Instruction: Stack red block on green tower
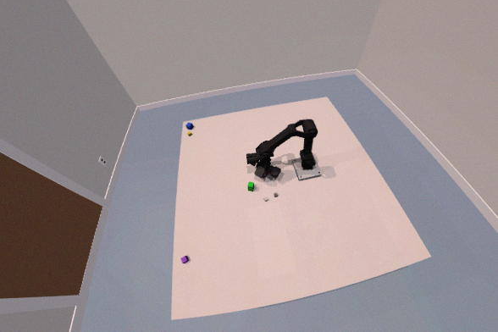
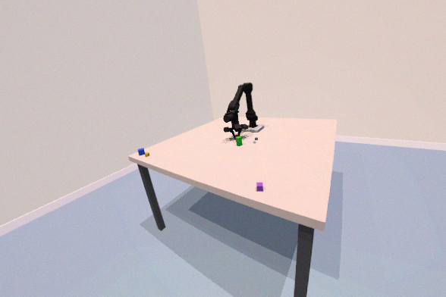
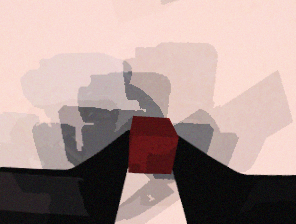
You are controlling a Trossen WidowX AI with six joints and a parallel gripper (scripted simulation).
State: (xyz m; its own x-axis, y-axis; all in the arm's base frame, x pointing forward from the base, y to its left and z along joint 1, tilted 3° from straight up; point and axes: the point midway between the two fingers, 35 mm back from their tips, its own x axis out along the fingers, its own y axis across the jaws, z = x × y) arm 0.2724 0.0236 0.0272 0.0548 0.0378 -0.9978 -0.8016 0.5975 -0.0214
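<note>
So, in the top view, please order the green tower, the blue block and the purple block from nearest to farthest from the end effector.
1. Green tower: just below and left of the end effector, which is closed on the red block.
2. Blue block: far upper-left corner of the table.
3. Purple block: lower-left, near the table's left edge.
</note>
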